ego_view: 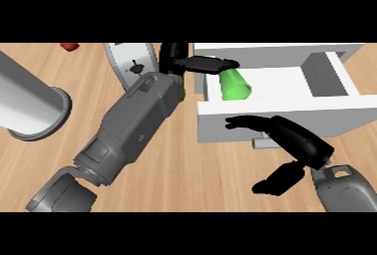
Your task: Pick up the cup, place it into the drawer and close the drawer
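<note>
Two grey forearms come in from the six o'clock edge over a wooden counter (44,64). Largest of all is the white drawer (294,112), pulled open at two to three o'clock, its front panel facing down the view and the grey inside of its side wall showing toward the three o'clock side. Next in bulk is a grey cylinder (26,104) with a darker rim, lying at nine o'clock, well apart from the drawer. The left forearm runs from seven o'clock up to twelve o'clock, crossing a pale grey upright panel (129,57). Its left hand (193,63) reaches over the drawer's far-left corner, fingers stretched out above the green cup (236,85); whether they touch the cup I cannot tell. The cup lies tilted on its side inside the drawer's left part, rim toward six o'clock. The right hand (298,144) sits at four o'clock, just below the drawer front, fingers spread and curved toward the panel, holding nothing. Smallest is a red object (69,46) at eleven o'clock, partly cut off.
</note>
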